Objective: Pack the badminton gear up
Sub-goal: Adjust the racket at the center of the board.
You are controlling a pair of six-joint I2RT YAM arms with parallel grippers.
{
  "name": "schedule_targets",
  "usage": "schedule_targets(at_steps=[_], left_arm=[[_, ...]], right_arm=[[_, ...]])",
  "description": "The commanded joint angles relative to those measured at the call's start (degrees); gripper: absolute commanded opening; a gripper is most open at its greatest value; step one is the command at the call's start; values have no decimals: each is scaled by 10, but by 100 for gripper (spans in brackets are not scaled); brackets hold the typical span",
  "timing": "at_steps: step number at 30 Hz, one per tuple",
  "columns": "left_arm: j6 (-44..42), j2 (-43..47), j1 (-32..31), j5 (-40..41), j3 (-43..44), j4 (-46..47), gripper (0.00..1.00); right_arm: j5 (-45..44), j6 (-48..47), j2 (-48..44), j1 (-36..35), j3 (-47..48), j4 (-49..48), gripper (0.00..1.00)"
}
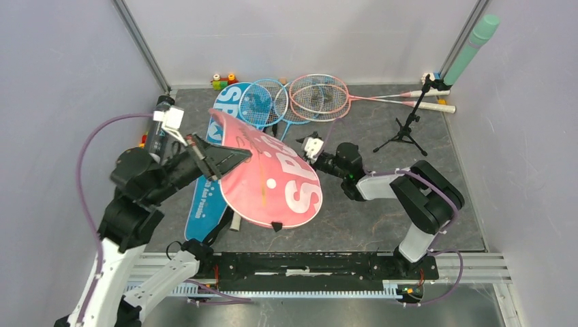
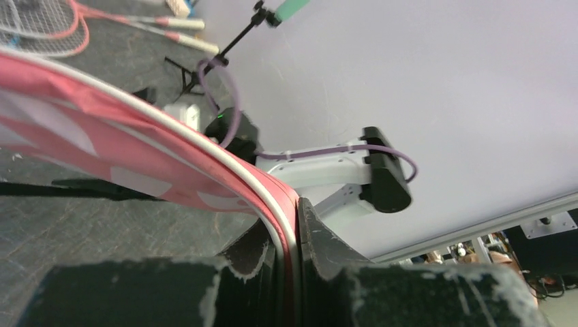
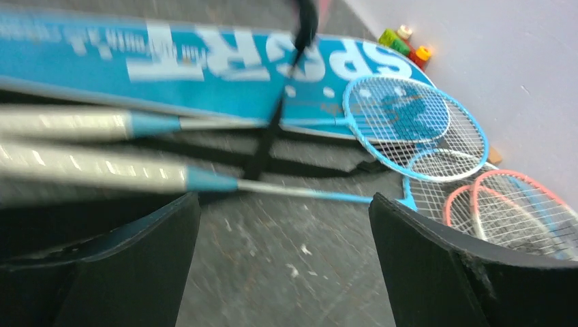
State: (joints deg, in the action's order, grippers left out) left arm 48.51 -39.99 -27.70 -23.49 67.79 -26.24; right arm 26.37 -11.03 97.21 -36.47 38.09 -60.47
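One of two "SPORT" bags lies left of the middle of the worktop [image 1: 388, 211]. The blue bag [image 1: 210, 197] is flat on the surface, and the pink bag [image 1: 276, 178] slants over it, held up in the air.

The left gripper [image 1: 228, 158] is clenched on the pink bag's rim. From its wrist camera the white-piped edge sits pinched tight between both fingers [image 2: 327, 255], and the rest of the bag sweeps away to the left.

The right gripper [image 1: 308, 144] hangs released, low over the worktop just right of the pink bag. Its jaws are spread wide with nothing between them.

Ahead of it in its wrist view run two pale, blurred handles. They seem to belong to the blue rackets [image 1: 266, 102], and they lie alongside the blue bag.

The heads of those rackets rest at the far end of the worktop, overlapping the blue bag's top. The pink rackets [image 1: 319, 97] overlap them on the right, and their white handles point toward the tripod [image 1: 407, 131].

Some toy blocks [image 1: 223, 82] sit against the back wall.
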Motion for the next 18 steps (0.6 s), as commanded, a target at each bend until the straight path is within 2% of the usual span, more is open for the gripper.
schedule_targets(at_steps=[1, 3, 7, 9, 11, 13, 16, 18], left_arm=[[-51, 43, 1, 46, 123, -62, 2], [-60, 54, 1, 58, 144, -109, 2], [-57, 86, 1, 83, 160, -181, 2], [-63, 99, 2, 105, 179, -228, 2], [-70, 105, 2, 133, 207, -273, 2], [-75, 110, 2, 153, 232, -304, 2], [-80, 115, 2, 168, 251, -325, 2], [-85, 116, 2, 175, 253, -331, 2]], right_arm=[[91, -291, 41, -1, 45, 103, 98], [99, -361, 64, -7, 61, 134, 97], [4, -470, 112, -54, 112, 192, 97], [-28, -505, 135, -73, 128, 178, 97], [-18, -515, 156, -80, 134, 144, 97], [7, -528, 180, -82, 163, 160, 96], [29, -611, 217, -94, 228, 286, 87], [22, -664, 237, -106, 261, 362, 86]])
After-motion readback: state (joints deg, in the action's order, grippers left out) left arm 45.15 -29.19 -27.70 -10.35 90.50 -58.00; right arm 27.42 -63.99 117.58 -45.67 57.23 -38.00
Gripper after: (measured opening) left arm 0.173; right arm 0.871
